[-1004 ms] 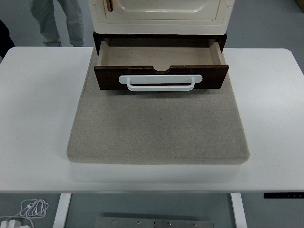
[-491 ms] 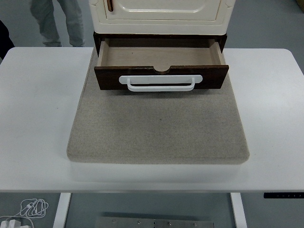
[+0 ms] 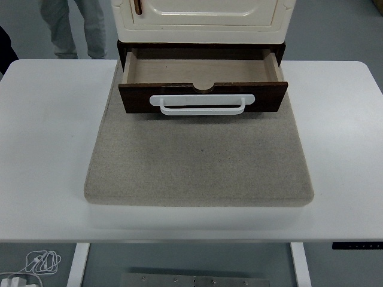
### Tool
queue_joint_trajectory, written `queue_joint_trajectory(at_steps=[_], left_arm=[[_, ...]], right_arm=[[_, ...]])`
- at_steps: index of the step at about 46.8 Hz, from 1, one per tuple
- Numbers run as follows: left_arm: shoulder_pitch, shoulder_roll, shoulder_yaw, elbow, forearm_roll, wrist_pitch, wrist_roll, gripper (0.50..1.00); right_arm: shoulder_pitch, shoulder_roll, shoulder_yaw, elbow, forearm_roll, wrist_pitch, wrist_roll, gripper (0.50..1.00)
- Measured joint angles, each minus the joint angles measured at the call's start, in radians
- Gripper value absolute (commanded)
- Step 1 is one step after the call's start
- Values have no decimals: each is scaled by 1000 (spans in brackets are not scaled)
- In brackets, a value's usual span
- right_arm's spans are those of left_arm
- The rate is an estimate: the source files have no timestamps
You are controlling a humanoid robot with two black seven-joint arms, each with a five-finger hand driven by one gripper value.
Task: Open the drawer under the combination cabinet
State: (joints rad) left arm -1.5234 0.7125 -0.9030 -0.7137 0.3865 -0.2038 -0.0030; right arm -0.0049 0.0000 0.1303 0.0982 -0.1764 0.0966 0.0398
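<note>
1. The drawer stands pulled out from the base of the cream combination cabinet, its dark brown front well forward of the cabinet's face.
2. Its inside is a pale bare floor, open to view from above.
3. A white bar handle runs across the drawer's front, below a small half-round notch in the top edge.
4. The cabinet and the drawer sit at the far end of a grey felt mat; the drawer's front overhangs the mat's far part.
5. The mat lies on the white table, nearer its far edge than its near one.
6. Neither robot hand is in view, so nothing touches the drawer or its handle and the hands' state cannot be told.
7. Beyond the cabinet's left side, a person's legs stand on the floor past the table.
8. Below the mat's near left corner, under the table, a coiled white cable lies on the floor.
</note>
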Motion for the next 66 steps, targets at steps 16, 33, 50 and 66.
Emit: queue_joint_trajectory(at_steps=[16, 33, 50, 66], left_arm=[[97, -183, 3, 297, -45, 9, 15, 1000], [190, -303, 3, 427, -194, 11, 14, 1000], [347, -354, 1, 429, -432, 9, -2, 1000], [418, -425, -9, 438, -565, 9, -2, 1000]], right_arm=[[0, 0, 1, 0, 0, 5, 0, 926], [-1, 0, 2, 0, 0, 11, 0, 926], [-2, 0, 2, 2, -3, 15, 0, 926], [-3, 0, 5, 2, -2, 17, 1, 926]])
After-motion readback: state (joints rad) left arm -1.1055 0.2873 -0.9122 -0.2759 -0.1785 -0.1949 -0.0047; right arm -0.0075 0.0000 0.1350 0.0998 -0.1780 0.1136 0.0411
